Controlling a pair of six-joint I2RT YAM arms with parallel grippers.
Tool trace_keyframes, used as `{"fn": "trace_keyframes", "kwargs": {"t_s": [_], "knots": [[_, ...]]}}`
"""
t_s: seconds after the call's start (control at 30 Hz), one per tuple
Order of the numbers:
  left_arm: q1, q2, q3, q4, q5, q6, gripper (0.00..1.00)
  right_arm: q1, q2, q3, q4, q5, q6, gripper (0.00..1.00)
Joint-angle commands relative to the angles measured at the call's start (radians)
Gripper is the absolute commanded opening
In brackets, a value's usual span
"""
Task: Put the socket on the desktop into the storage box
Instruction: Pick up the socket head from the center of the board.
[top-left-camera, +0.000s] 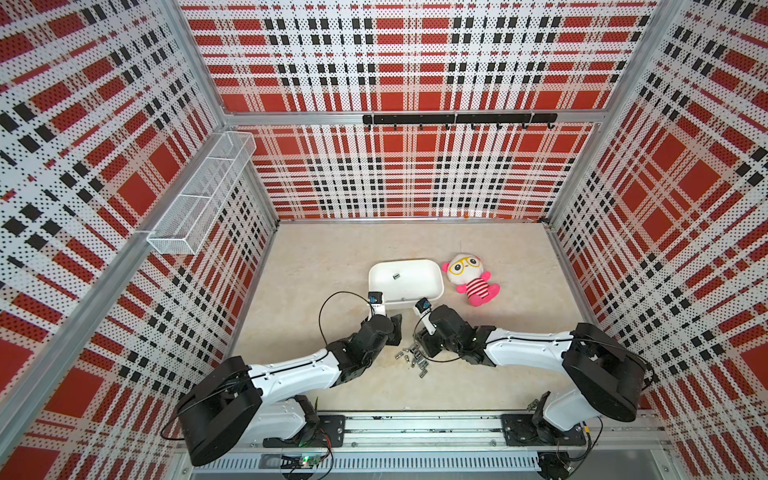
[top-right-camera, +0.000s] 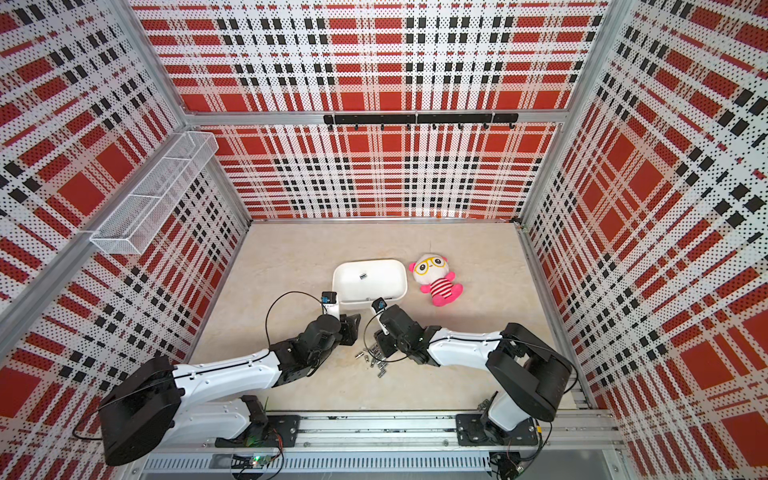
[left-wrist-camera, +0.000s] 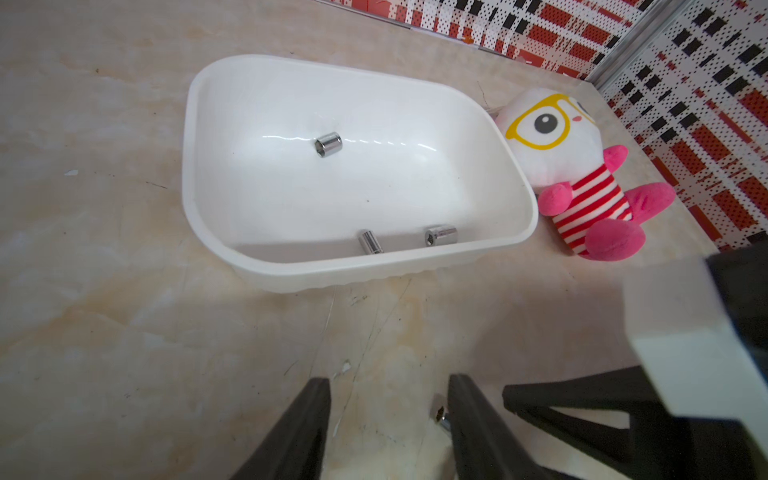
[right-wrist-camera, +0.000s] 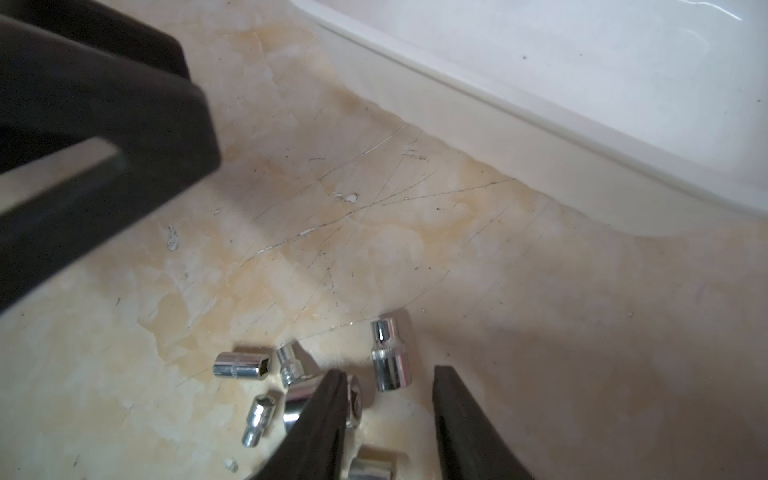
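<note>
Holding three sockets (left-wrist-camera: 328, 144): storage box (left-wrist-camera: 374, 261); left claw (left-wrist-camera: 388, 380), right claw (right-wrist-camera: 388, 372) both parted.

Storage box (top-left-camera: 415, 286): white, shallow, rounded-rect. tub, upright on tabletop (top-left-camera: 332, 257). Seen inside, lying on sides: short socket (left-wrist-camera: 328, 144) approx. mid-floor, slim socket (left-wrist-camera: 370, 242) & wide socket (left-wrist-camera: 441, 235) against the 6 o'clock wall. Loose chrome socket pile (top-left-camera: 420, 365) is found at 6 o'clock of box, apart from it.

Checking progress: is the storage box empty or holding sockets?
Not empty: the storage box holds a middle socket, plus a slim socket and a stubby socket against one long wall.
</note>
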Motion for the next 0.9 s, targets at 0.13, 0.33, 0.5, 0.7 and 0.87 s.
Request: {"fn": "trace_keyframes", "kwargs": {"t_s": [0.13,0.33,0.5,0.7,0.87], "knots": [[0.002,0.020,0.038,-0.021,0.018,0.023,0.51,0.018,0.052,0.040,-0.037,0.015,-0.011,0.37],[0.004,0.030,0.036,-0.011,-0.001,0.028,0.51,0.021,0.082,0.058,-0.055,0.022,-0.010,0.31],[0.005,0.054,0.054,-0.019,0.000,0.033,0.50,0.021,0.088,0.059,-0.066,0.038,-0.005,0.31],[0.005,0.078,0.067,-0.025,0.005,0.031,0.49,0.020,0.108,0.070,-0.082,0.055,0.002,0.32],[0.005,0.088,0.074,-0.032,0.005,0.030,0.49,0.021,0.112,0.073,-0.087,0.069,0.007,0.32]]}}
